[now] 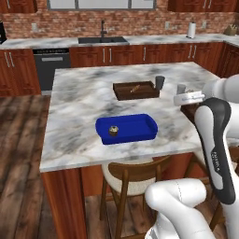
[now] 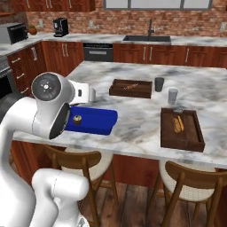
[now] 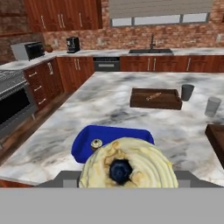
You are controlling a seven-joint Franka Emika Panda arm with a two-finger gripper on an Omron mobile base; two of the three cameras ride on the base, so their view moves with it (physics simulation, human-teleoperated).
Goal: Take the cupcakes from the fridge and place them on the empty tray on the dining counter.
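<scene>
End effector (image 1: 189,98): clenched on a small round cupcake with a tan swirled top and a dark blue centre (image 3: 127,168); hangs above the large island bench with a white-grey veined marble top (image 1: 79,102), to the right of the tray in the left base view. Fills the low middle of the hand view with that held cupcake, fingers visible on either side of it.

Left on the bench: bright blue rectangular tray with rounded corners and low walls (image 1: 140,122), near the front edge; holds a second small cupcake, dark brown with a lighter tan top (image 1: 113,131), upright in the tray's left half, apart from the walls.

Centre, farther back: dark brown wooden tray (image 1: 122,93) with a thin tan item inside, too small to name.

Just right of it: dark grey cup (image 1: 160,82), upright. Next, nearer the front: lighter grey cup (image 1: 181,88), upright.

Far right in the right base view: another dark brown wooden tray (image 2: 193,133) carrying a tan oblong item, near the front edge.
</scene>
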